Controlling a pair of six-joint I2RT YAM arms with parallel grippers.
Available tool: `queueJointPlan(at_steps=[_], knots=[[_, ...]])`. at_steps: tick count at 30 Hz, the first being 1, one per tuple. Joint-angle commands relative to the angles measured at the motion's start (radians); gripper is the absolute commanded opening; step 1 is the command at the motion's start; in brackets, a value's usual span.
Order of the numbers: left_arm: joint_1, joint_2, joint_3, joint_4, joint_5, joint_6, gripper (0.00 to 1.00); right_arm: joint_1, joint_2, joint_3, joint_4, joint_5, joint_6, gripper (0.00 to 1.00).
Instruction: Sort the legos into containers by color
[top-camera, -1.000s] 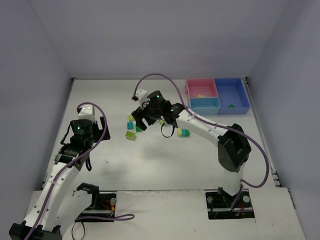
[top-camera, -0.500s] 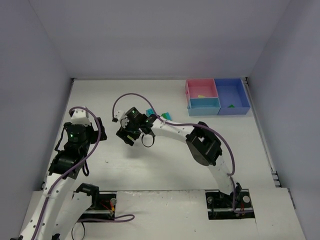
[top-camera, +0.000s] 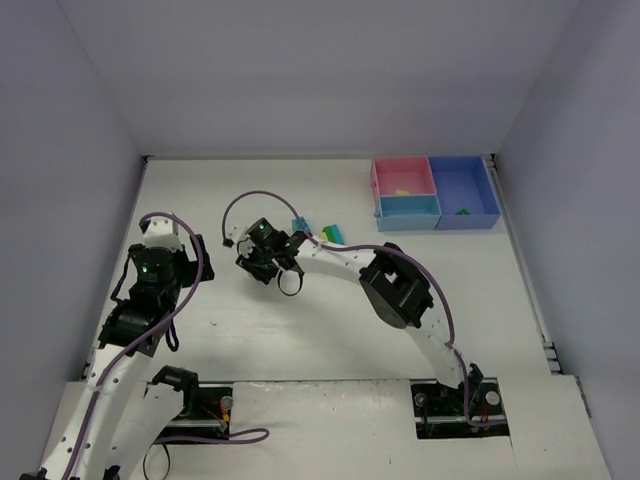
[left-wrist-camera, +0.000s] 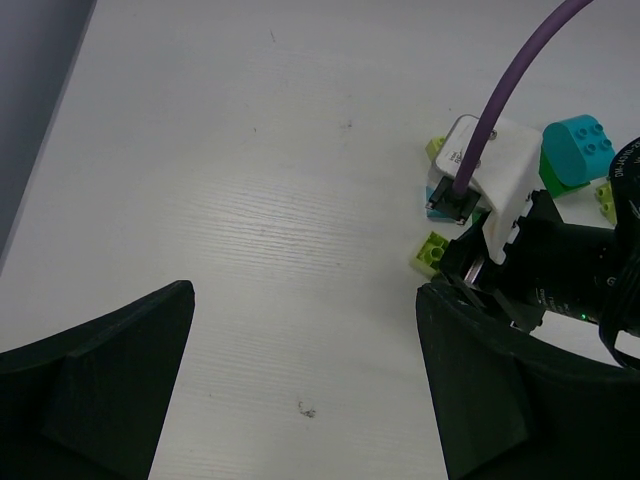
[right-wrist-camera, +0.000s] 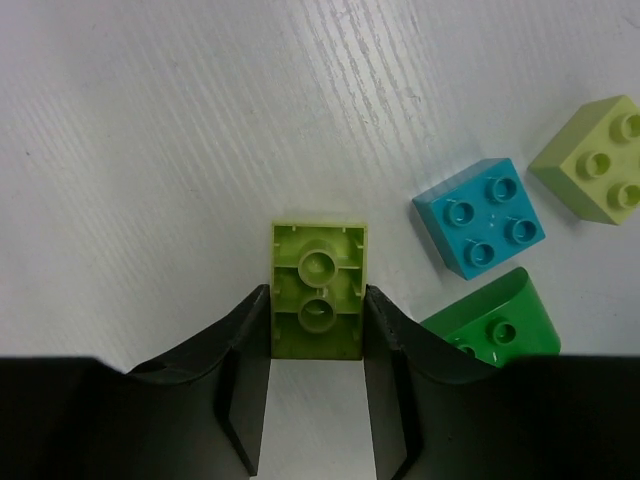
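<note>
- The right gripper (right-wrist-camera: 317, 335) clamps a yellow-green plastic brick (right-wrist-camera: 318, 270), one black finger (right-wrist-camera: 245, 350) pressed against each long side. The brick lies hollow side up with two round tubes showing. Whether it is lifted off the white table (right-wrist-camera: 150, 120) cannot be told.
- Just beside the right-hand finger sits a green sloped brick (right-wrist-camera: 490, 318), very close to it. Past that lies a square cyan four-stud brick (right-wrist-camera: 480, 217), and a pale yellow-green brick (right-wrist-camera: 595, 160) lies near its corner but apart from it.
- The left gripper (left-wrist-camera: 305, 335) is spread wide with nothing between its fingers. It hangs over bare table and faces the right wrist's white camera housing (left-wrist-camera: 490, 170) and purple cable (left-wrist-camera: 520, 60), which hide part of the brick cluster.
- The three joined trays stand at the far right of the table, well apart from both grippers: the pink tray (top-camera: 400, 172), the light blue tray (top-camera: 410, 207) and the darker blue tray (top-camera: 462, 185).
- A small yellow-green piece (top-camera: 402, 192) lies in the pink tray, and a small green piece (top-camera: 462, 211) lies in the darker blue tray.
</note>
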Motion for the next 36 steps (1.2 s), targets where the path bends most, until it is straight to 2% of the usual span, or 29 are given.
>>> queueJointPlan(at_steps=[1, 5, 9, 10, 12, 15, 19, 22, 24, 28, 29, 31, 34, 36], knots=[[-0.006, 0.011, 0.014, 0.049, -0.010, 0.012, 0.85, -0.001, -0.111, 0.039, 0.025, 0.051, -0.011, 0.00], [-0.006, 0.012, 0.014, 0.049, -0.006, 0.012, 0.85, -0.053, -0.241, 0.017, 0.044, 0.087, 0.008, 0.00], [-0.006, 0.026, 0.014, 0.052, 0.011, 0.012, 0.85, -0.201, -0.372, -0.017, 0.055, 0.157, 0.057, 0.00], [-0.006, 0.029, 0.014, 0.051, 0.017, 0.012, 0.85, -0.285, -0.405, -0.023, 0.056, 0.181, 0.068, 0.00], [-0.005, 0.042, 0.017, 0.051, 0.023, 0.012, 0.85, -0.370, -0.429, -0.041, 0.056, 0.230, 0.100, 0.00], [-0.006, 0.051, 0.019, 0.055, 0.039, 0.013, 0.85, -0.570, -0.430, -0.058, 0.062, 0.286, 0.150, 0.00], [-0.006, 0.054, 0.017, 0.061, 0.055, 0.015, 0.85, -0.712, -0.366, -0.037, 0.064, 0.303, 0.209, 0.03], [-0.006, 0.057, 0.016, 0.063, 0.059, 0.018, 0.85, -0.780, -0.298, 0.005, 0.061, 0.283, 0.252, 0.10], [-0.006, 0.060, 0.017, 0.063, 0.057, 0.019, 0.85, -0.797, -0.253, 0.039, 0.059, 0.259, 0.249, 0.18], [-0.006, 0.063, 0.016, 0.061, 0.057, 0.021, 0.85, -0.807, -0.214, 0.072, 0.055, 0.252, 0.250, 0.46], [-0.006, 0.063, 0.016, 0.061, 0.057, 0.021, 0.85, -0.809, -0.211, 0.074, 0.056, 0.260, 0.255, 0.60], [-0.006, 0.066, 0.016, 0.061, 0.059, 0.021, 0.85, -0.811, -0.211, 0.074, 0.056, 0.255, 0.249, 0.77], [-0.006, 0.068, 0.019, 0.060, 0.060, 0.021, 0.85, -0.806, -0.243, 0.056, 0.058, 0.223, 0.250, 0.85], [-0.006, 0.068, 0.017, 0.061, 0.060, 0.021, 0.85, -0.783, -0.290, 0.037, 0.058, 0.199, 0.259, 0.85]])
